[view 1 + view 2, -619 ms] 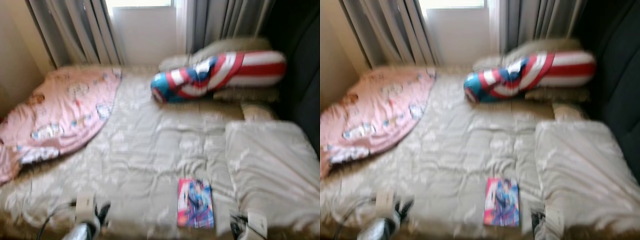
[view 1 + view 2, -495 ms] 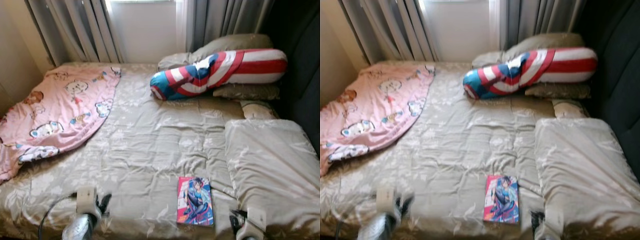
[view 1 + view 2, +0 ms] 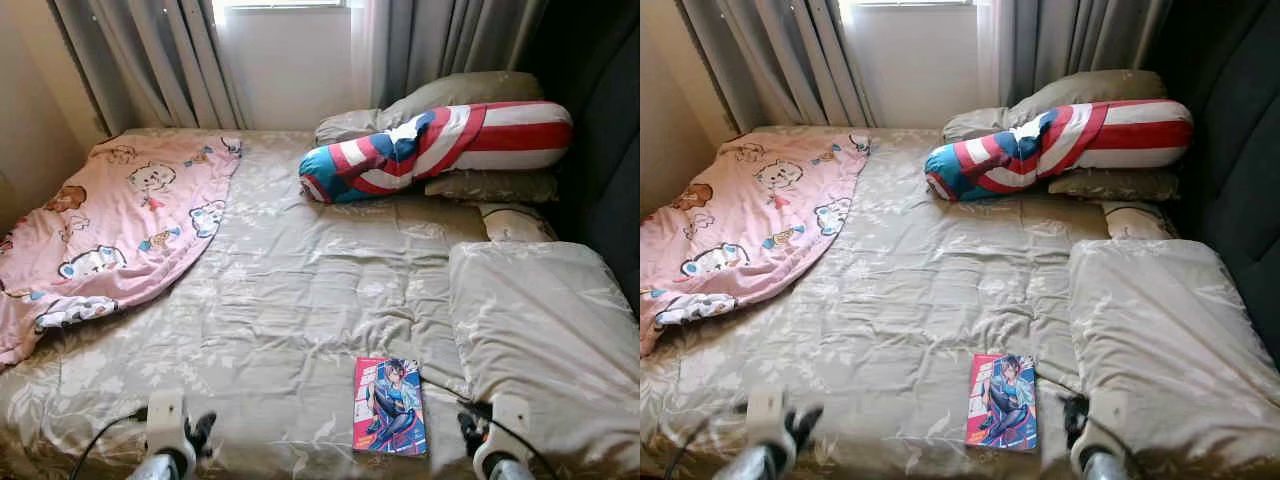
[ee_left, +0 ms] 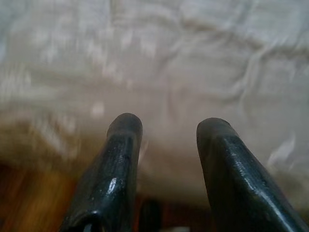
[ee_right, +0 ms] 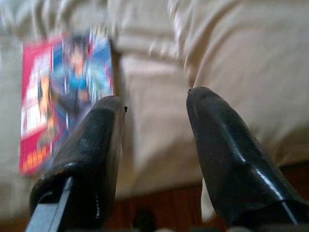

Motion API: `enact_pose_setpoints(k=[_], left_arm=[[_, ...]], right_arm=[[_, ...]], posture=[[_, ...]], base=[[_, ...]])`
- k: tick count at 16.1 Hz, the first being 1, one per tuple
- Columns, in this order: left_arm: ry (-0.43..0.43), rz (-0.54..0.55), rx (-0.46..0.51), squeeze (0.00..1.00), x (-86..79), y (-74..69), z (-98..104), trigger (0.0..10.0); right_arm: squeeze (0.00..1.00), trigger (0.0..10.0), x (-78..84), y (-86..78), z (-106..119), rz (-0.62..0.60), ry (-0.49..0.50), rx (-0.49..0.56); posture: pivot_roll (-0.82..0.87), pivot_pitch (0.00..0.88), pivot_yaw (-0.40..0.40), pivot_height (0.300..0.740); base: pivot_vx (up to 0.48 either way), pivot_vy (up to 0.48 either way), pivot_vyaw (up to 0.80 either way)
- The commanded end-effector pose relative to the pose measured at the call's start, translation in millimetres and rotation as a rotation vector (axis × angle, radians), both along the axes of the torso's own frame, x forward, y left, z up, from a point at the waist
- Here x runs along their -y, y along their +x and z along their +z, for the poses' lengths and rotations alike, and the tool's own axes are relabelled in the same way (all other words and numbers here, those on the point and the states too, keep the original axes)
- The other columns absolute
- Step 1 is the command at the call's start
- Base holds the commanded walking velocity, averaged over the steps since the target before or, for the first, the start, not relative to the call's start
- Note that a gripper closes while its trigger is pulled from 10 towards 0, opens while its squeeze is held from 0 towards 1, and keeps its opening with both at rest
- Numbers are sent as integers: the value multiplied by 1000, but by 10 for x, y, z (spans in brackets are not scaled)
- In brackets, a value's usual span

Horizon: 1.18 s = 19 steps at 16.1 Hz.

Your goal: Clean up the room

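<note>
Right hand point(image 5: 154, 104): fingers spread, grasping nothing, low at the bed point(image 3: 300, 290) edge.
Left hand point(image 4: 166, 125): fingers apart, empty.
Comic book point(image 3: 390, 405): flat on the bed, just beside the right hand, toward the left hand.

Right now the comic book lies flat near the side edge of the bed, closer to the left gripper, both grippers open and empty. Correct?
Not quite. The comic book lies closer to the right gripper, as the left eye view shows; the left gripper is farther off. The rest holds: flat near the bed's side edge, both grippers open and empty.
</note>
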State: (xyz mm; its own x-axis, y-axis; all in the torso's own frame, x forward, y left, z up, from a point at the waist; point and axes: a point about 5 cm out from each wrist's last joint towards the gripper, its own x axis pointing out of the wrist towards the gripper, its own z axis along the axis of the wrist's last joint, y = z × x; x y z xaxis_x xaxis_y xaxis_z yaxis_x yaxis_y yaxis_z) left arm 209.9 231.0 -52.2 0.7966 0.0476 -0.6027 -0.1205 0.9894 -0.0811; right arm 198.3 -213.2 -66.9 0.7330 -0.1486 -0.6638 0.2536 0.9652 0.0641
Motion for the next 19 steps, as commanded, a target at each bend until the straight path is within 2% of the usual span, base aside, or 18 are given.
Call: enact_pose_setpoints(k=[1, 4, 11, 19], left_arm=[[7, -3, -62, 0, 1, -93, -73, 10000], [-1, -8, -142, 0, 74, -218, -179, 10000], [-6, -17, -158, 0, 141, -193, -191, 10000], [0, -22, -193, 0, 143, -257, -231, 10000]], right_arm=[[0, 10000, -48, -127, -89, 10, 7, -71], [0, 10000, -123, -274, -179, 40, 2, -139], [0, 10000, -171, -257, -185, 50, 13, -153], [0, 10000, -217, -325, -228, 45, 48, -188]], posture=[[0, 0, 12, 740], [0, 0, 13, 740], [-4, 0, 16, 740], [-1, 22, 16, 740]], base=[[0, 0, 0], [0, 0, 183], [0, 0, 772], [0, 0, 0]])
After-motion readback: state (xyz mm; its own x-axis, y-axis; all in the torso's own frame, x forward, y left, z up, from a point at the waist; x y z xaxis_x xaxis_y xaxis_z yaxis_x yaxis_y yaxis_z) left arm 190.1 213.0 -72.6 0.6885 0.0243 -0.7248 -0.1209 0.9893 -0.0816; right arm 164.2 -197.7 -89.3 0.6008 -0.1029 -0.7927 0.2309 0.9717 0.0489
